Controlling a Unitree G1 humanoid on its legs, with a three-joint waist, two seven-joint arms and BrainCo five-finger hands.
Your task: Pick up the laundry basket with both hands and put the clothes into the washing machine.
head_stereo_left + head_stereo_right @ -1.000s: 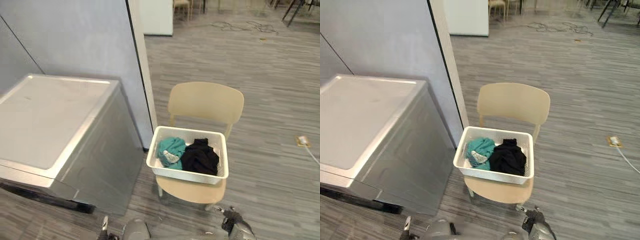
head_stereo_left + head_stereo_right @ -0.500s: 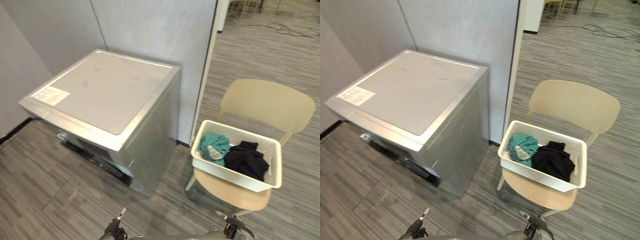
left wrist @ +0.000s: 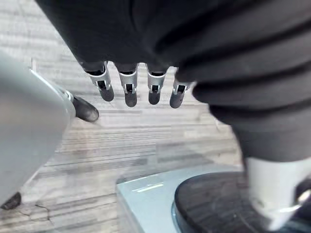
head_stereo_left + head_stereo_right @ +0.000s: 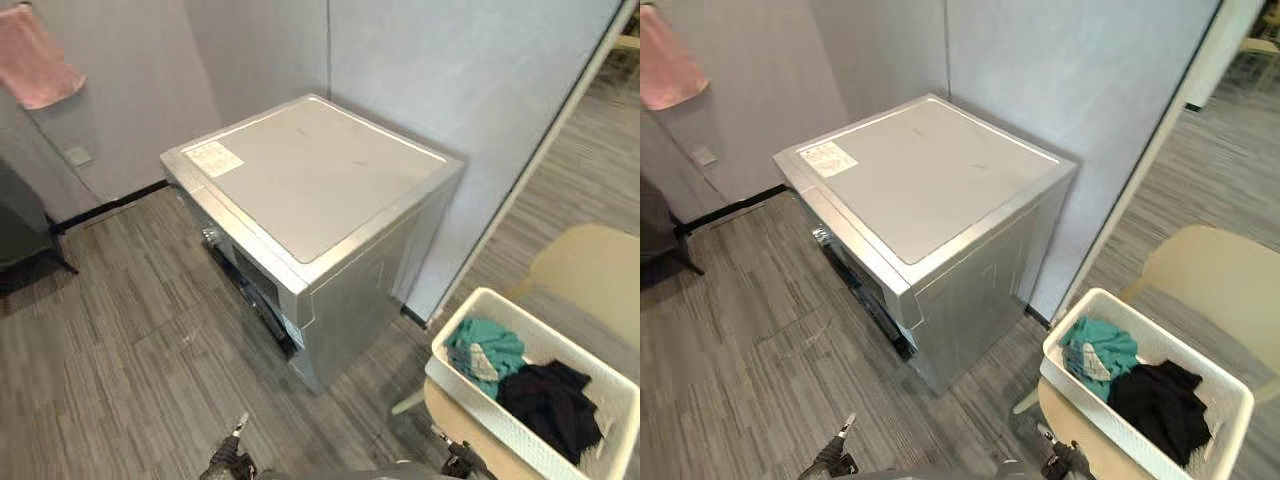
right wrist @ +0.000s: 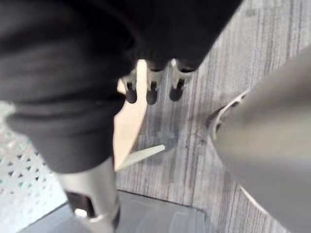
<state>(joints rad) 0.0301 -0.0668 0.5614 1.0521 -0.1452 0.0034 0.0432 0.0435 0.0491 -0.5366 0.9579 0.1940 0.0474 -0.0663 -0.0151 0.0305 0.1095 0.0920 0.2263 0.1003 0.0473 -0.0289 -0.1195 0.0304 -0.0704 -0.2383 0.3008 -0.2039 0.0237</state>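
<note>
Left robot hand: in the left wrist view its dark-tipped fingers hang straight in a loose row over the grey plank floor, grasping nothing. The thumb cannot be made out with certainty.

Right robot hand: in the right wrist view its fingers are likewise straight and relaxed, touching nothing. Past them lie an edge of the beige chair and, at the frame's corner, a patch of the laundry basket's white lattice wall; both are largely hidden by the dark wrist cover.

Laundry basket: a white rectangular basket resting on the chair seat, at the near right of the scene and untouched by either hand. Its near right corner is cut off by the frame. Inside, a teal garment lies toward the left end and a black garment beside it on the right, the two touching.

Chair backrest: rises behind the basket; the seat is mostly covered.

Washing machine: a silver box left of the basket and farther off, with bare floor between. Its flat top is closed and carries a white label at one corner. Its dark lower front is hard to read.

Background: a grey partition wall behind the machine; a pink cloth at the far left, cut by the frame's edge.
</note>
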